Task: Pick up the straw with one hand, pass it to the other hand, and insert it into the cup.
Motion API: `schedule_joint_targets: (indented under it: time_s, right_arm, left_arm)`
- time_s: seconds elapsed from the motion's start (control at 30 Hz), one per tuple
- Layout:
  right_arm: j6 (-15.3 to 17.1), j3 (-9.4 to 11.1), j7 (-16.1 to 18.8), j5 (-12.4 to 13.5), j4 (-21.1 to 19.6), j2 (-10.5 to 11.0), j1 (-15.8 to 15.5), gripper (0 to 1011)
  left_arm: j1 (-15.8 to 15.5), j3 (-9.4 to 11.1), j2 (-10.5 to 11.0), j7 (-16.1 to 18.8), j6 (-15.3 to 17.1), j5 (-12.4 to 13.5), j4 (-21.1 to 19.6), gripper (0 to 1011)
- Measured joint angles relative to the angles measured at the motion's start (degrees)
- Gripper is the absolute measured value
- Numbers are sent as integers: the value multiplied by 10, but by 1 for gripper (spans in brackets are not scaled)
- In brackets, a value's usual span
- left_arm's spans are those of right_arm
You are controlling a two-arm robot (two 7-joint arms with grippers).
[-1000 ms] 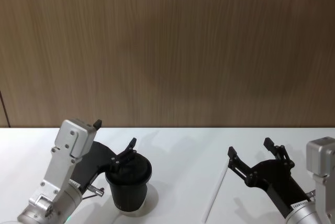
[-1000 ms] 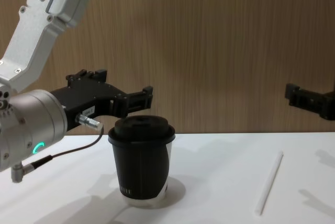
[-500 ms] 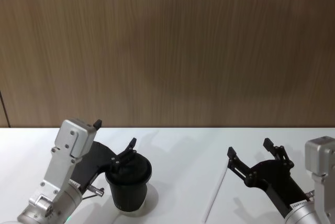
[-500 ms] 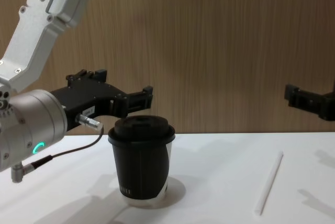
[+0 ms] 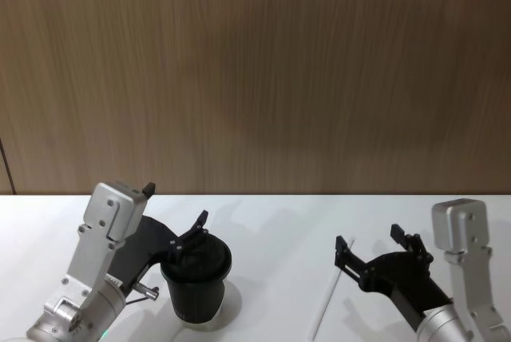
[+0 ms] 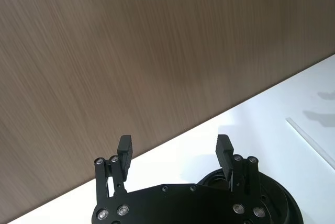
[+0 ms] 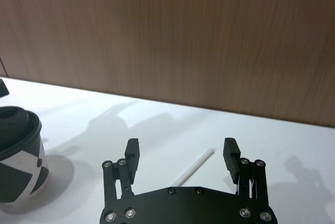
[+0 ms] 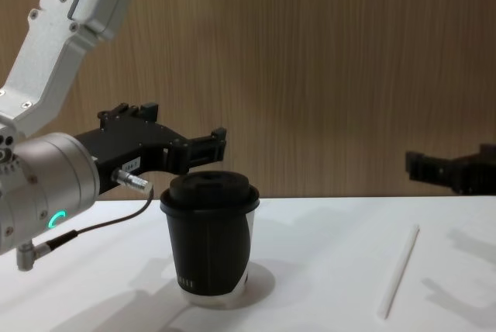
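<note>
**A:** What changed, left to right?

**B:** Left gripper [image 8: 174, 126]: no change. It hung just above and behind the cup lid, fingers spread, nothing in them, same as a sec. ago. Cup [image 8: 209, 254] stood upright on the white table [image 8: 325, 231], lid on, hadn't moved. Straw [image 8: 399, 270] lay flat on the table, well right of the cup, also unmoved. Right gripper [image 5: 369, 240] was the one that moved: it had dropped lower and slid left toward the straw. In the right wrist view the straw's far end showed btwn its open fingers, but it looked to be above the straw, not touching it.

**A:** Meaning for the task?

**B:** Prob. the approach for the pickup. Nothing was gripped yet, so grasp, handover and insertion were all still to do.

**A:** Anything else around, or in the way?

**B:** Left arm's brown cable [image 8: 85, 229] drooped beside the cup, and a wood-panel wall [image 8: 325, 60] stood behind. No obstacle btwn right gripper and straw. Risks as I judged them: the straw was thin and flat on the table, so the pinch would be fiddly and the fingertips might scrape the table. The left gripper sat right over the lid and would prob. need to swing out for the handover. Couldn't make out the lid's opening.
</note>
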Motion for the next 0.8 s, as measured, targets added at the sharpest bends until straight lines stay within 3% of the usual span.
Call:
schedule_joint_targets:
  time_s: [0.43, 0.63, 0.8]
  right_arm:
    - [162, -38, -60, -35, -29, -30, 7, 1001]
    - [210, -53, -85, -53, -37, -41, 3, 1001]
    - [229, -59, -99, -64, -39, -45, 2, 1001]
  left_arm:
    - [0, 0, 0, 0, 0, 0, 0, 1003]
    - [0, 0, 0, 0, 0, 0, 0, 1003]
    - [0, 0, 0, 0, 0, 0, 0, 1003]
